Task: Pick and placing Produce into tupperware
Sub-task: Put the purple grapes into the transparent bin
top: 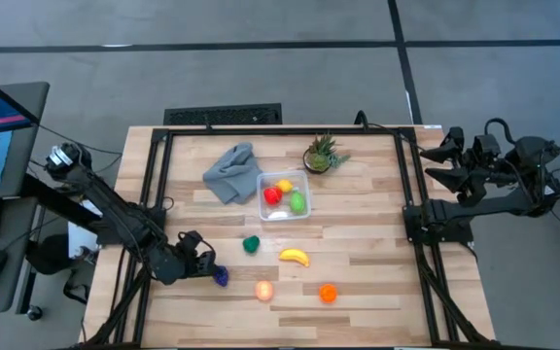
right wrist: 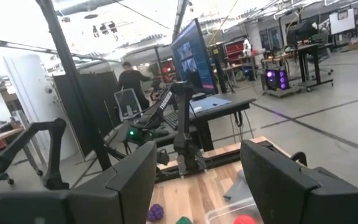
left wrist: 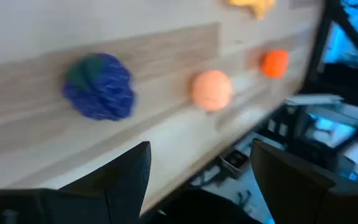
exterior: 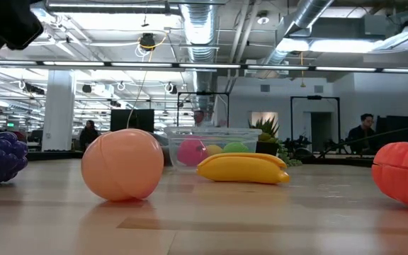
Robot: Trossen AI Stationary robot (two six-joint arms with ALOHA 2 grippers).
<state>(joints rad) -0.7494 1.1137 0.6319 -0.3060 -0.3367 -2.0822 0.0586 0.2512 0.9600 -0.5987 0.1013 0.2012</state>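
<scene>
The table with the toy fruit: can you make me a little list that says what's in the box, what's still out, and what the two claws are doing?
in the tupperware: red piece, yellow piece, light green piece
still on the table: dark green piece, banana, purple piece, peach piece, orange piece
left claw: open, above the purple piece
right claw: open, waiting off the table's right edge

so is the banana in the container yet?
No, in the high view the banana lies on the bare wood, apart from the container, which holds only red, yellow and green pieces.
</scene>
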